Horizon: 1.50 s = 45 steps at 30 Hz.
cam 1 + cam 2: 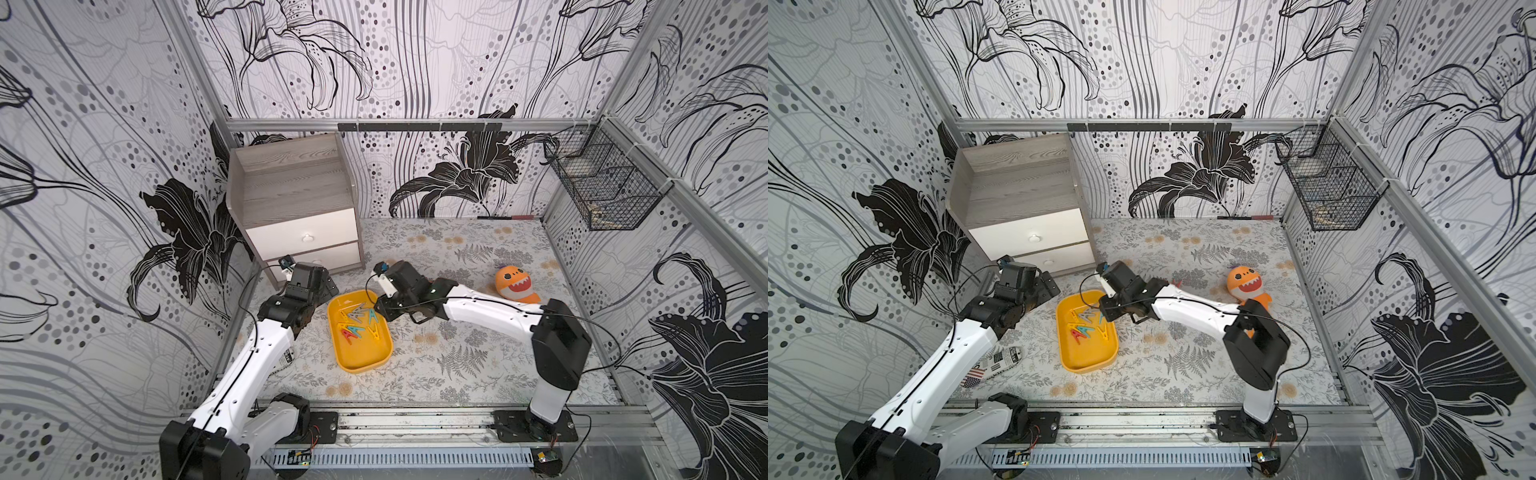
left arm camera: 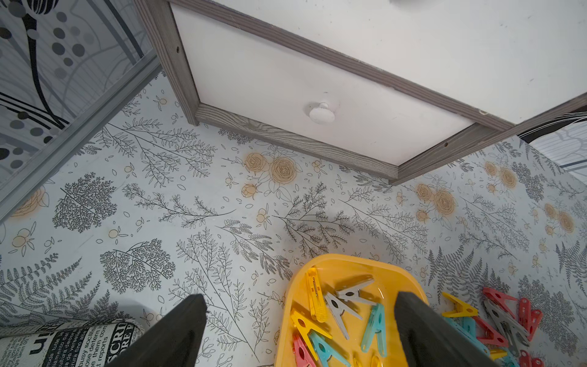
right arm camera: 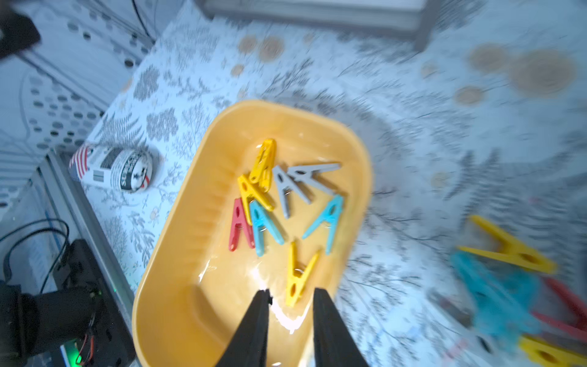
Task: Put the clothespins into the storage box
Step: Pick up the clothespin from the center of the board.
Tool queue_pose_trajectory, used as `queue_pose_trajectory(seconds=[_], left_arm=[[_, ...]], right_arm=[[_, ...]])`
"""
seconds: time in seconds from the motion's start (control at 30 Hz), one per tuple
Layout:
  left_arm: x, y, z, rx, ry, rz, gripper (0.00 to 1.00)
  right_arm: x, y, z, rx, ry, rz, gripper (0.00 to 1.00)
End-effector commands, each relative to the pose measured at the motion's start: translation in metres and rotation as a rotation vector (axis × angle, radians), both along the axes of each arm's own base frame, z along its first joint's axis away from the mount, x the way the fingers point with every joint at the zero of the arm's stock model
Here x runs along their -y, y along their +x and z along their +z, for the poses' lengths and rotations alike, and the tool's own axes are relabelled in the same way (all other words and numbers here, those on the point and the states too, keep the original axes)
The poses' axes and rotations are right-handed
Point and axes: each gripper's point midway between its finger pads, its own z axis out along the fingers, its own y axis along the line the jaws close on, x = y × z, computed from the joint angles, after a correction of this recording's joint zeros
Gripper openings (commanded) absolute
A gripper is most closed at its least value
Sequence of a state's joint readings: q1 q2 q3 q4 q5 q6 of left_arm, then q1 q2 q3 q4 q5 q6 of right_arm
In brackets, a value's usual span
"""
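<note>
The storage box (image 1: pixel 365 365) (image 1: pixel 1088 361) is a shallow yellow-orange tray on the floral mat. Several clothespins (image 1: pixel 357 322) (image 3: pixel 286 197) in yellow, grey, teal and red lie in its far half. More clothespins (image 2: pixel 502 317) (image 3: pixel 508 286) lie in a loose pile on the mat beside the box, under my right arm. My right gripper (image 3: pixel 291 289) (image 1: pixel 378 309) hangs over the box, jaws a little apart and holding nothing. A yellow clothespin (image 3: pixel 300 273) lies in the box just past its tips. My left gripper (image 2: pixel 300 295) (image 1: pixel 328 286) stands wide open and empty over the box's far-left corner.
A grey wood cabinet (image 1: pixel 299 208) with white drawers stands close behind my left gripper. An orange plush toy (image 1: pixel 517 284) lies at the right. A newsprint-patterned roll (image 1: pixel 1000 361) lies by the left arm. A black wire basket (image 1: pixel 602 187) hangs on the right wall.
</note>
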State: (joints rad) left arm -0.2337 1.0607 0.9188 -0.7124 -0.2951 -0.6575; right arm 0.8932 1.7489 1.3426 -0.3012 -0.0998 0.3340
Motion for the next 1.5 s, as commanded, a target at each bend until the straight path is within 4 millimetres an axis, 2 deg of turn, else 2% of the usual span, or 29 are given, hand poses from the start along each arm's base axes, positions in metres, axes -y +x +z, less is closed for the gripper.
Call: queue_pose_trajectory(seconds=[0.0,0.1,0.2,0.4,0.63,1.0,1.33,1.47], left_arm=[[-0.002,0.003,0.015,0.044,0.001,0.005,0.97],[-0.001,0.003,0.013,0.043,-0.003,0.000,0.97],[-0.001,0.003,0.011,0.038,-0.003,-0.001,0.97],[-0.001,0.002,0.013,0.042,-0.004,-0.001,0.97],[-0.002,0.001,0.012,0.035,0.003,-0.002,0.97],[-0.002,0.002,0.011,0.036,-0.001,0.000,0.97],[-0.001,0.003,0.011,0.038,-0.003,-0.002,0.97],[0.000,0.003,0.009,0.035,-0.007,-0.002,0.97]], right_arm=[[0.051,0.016,-0.021,0.011,-0.116,-0.116,0.33],[0.080,0.022,-0.041,0.006,-0.208,-0.157,0.37],[0.093,0.025,-0.061,-0.020,-0.254,-0.176,0.37],[0.096,0.034,-0.090,-0.057,-0.283,-0.191,0.33],[0.093,0.041,-0.112,-0.104,-0.277,-0.185,0.33],[0.083,0.041,-0.121,-0.136,-0.238,-0.159,0.33],[0.074,0.020,-0.124,-0.204,-0.162,-0.109,0.32],[0.073,0.016,-0.132,-0.215,-0.199,-0.079,0.34]])
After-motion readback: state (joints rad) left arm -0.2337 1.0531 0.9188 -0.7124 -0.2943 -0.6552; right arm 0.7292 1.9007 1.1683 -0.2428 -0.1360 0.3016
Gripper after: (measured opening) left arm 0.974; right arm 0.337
